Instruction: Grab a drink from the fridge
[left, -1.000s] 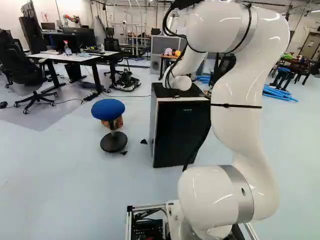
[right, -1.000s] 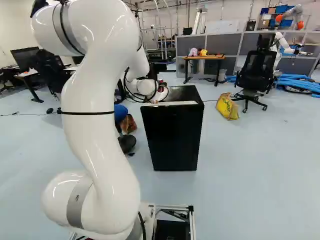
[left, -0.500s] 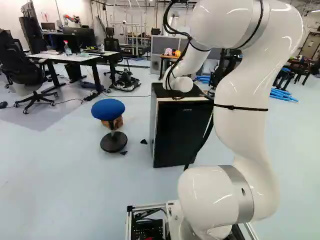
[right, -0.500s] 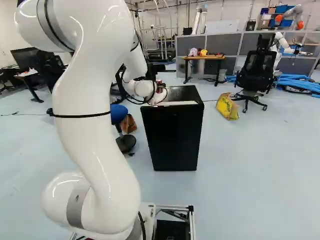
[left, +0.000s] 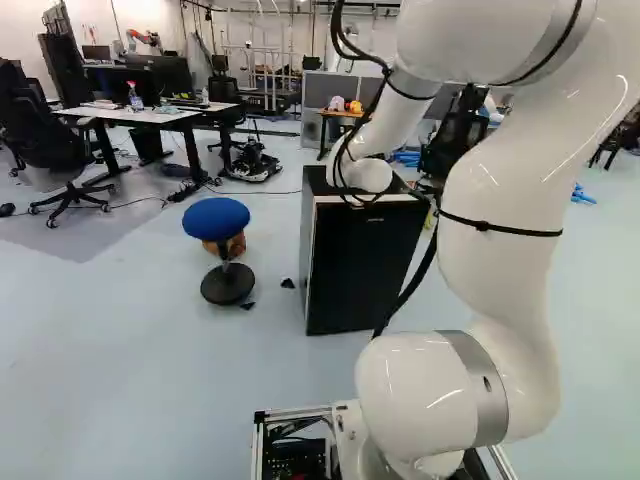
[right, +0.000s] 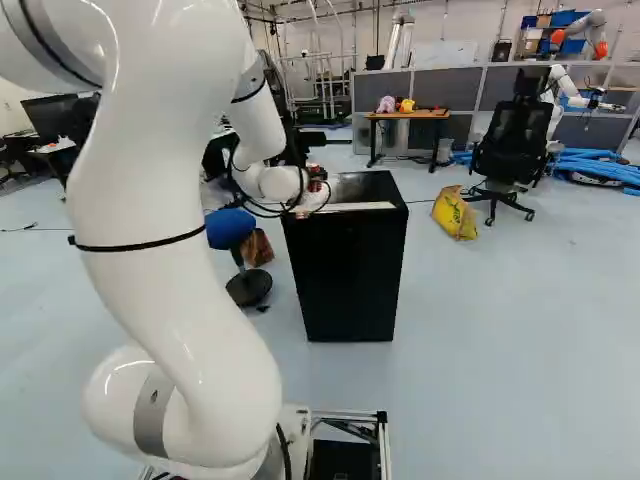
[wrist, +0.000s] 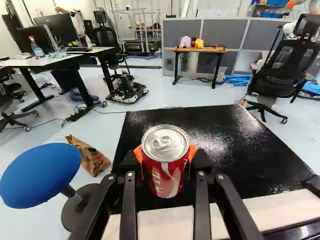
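Orange-padded fingers (wrist: 201, 162) pinch a round, silver-topped red can (wrist: 164, 167) over the glossy, boxy black fridge (right: 345, 270).

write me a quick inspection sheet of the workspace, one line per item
Surface: glossy black fridge top, pale strip along its front edge
Job's things: red drink can, upright over the fridge top; cannot tell whether it touches it; fridge door looks shut
Clutter: brown paper bag by the stool, yellow bag on the floor
Grippers: gripper shut on the can, an orange pad at either side
Cables: black cables looping slack off the arm, thin cable across the floor
Surroundings: blue stool, black office chair, wooden table
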